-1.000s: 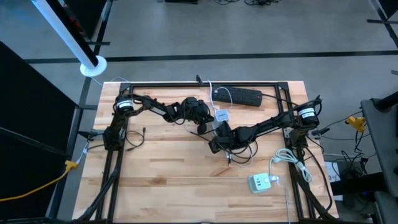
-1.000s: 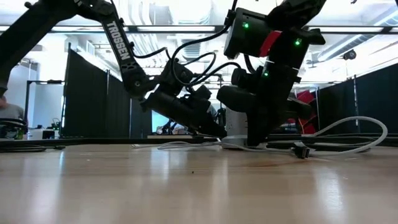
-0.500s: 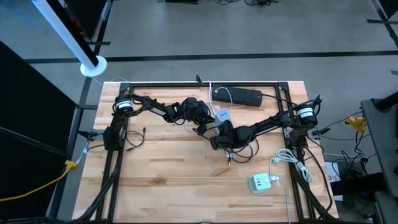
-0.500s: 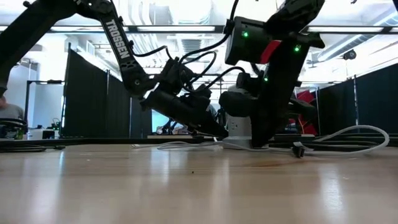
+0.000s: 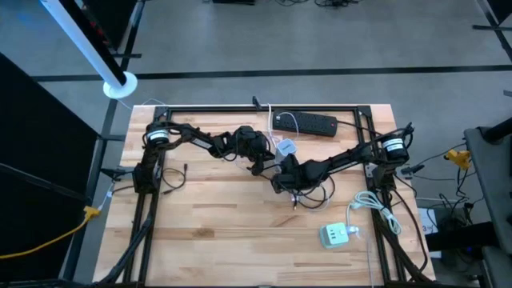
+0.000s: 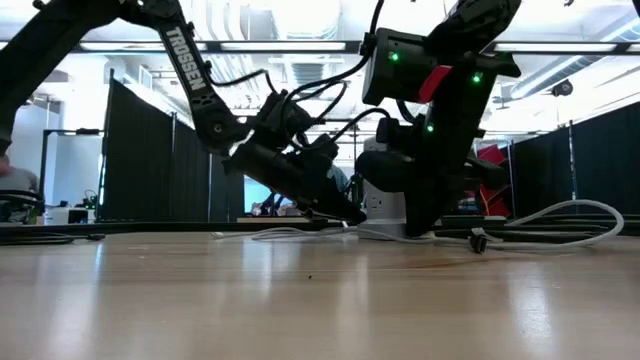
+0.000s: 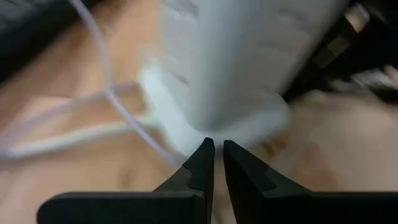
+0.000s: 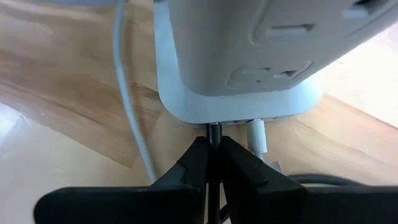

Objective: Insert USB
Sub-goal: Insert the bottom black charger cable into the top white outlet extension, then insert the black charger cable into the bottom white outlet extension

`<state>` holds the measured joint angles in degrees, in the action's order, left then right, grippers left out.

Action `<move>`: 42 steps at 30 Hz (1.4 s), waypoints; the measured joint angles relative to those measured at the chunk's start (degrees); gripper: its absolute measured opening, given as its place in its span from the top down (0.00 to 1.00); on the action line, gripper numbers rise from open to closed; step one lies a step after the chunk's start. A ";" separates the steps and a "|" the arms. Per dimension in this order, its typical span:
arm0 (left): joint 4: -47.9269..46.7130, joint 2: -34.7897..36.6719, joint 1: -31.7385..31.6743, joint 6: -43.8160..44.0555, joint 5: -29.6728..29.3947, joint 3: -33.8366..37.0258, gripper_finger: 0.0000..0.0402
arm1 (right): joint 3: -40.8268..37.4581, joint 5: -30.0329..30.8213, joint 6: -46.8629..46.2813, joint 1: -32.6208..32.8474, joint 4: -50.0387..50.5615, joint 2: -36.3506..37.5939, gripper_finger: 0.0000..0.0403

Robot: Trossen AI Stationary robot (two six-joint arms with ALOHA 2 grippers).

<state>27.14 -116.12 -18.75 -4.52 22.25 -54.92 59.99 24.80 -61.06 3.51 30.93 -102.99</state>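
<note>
Both arms have drawn closer at the white charging hub [image 8: 242,56]: right gripper [image 8: 211,155] fingers pinch the USB plug [image 8: 214,132] at its port, barely entered; left gripper [image 7: 214,158] fingers together, bracing

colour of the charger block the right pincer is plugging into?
White charger block with a pale grey base; the right wrist view shows it best.
</note>
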 joint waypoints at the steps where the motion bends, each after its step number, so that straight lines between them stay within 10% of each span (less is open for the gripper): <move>1: -1.41 1.03 0.08 -0.88 -0.02 0.15 0.94 | 0.05 -0.36 0.58 0.13 -0.18 0.69 0.87; 9: -6.59 7.76 -0.16 -2.66 -1.49 4.48 0.94 | 0.07 -4.55 4.81 1.01 1.93 6.33 0.52; 21: -6.45 33.36 -0.12 6.95 -1.87 20.62 0.94 | 0.28 -2.68 -13.89 -0.27 9.55 17.20 0.27; 33: -13.54 54.92 4.57 18.87 -2.27 27.75 0.94 | 12.04 0.33 -0.15 -9.01 17.85 14.88 0.23; 42: -17.75 58.08 9.17 22.05 -5.89 28.43 0.94 | 19.82 -3.58 6.77 -12.55 19.00 7.04 0.23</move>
<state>9.40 -58.04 -9.59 17.53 16.36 -26.49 79.80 21.22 -54.29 -9.05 49.93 -95.95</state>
